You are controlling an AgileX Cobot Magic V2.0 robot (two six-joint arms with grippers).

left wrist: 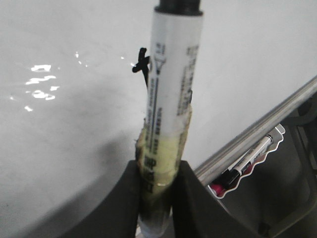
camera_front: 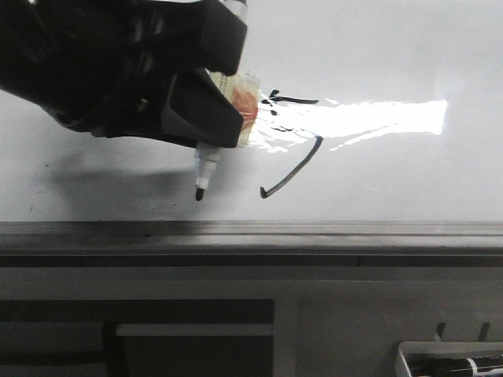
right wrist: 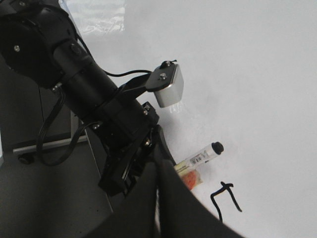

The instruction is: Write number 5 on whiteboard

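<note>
The left gripper (camera_front: 206, 118) pinches a black-tipped whiteboard marker (camera_front: 203, 169) at its tape-wrapped barrel, jaws pressed against both sides. The marker looks light, stiff and slick, so the taped stretch is probably the sound place to hold it. The whiteboard (camera_front: 393, 47), glossy and glaring, fills the upper half of the front view above its grey rail (camera_front: 314, 229). The number 5 (camera_front: 291, 145) sits at centre frame, just right of the gripper, its hooked lower stroke apart from the marker tip, which hangs at lower left of the figure. The right gripper's state cannot be told.
</note>
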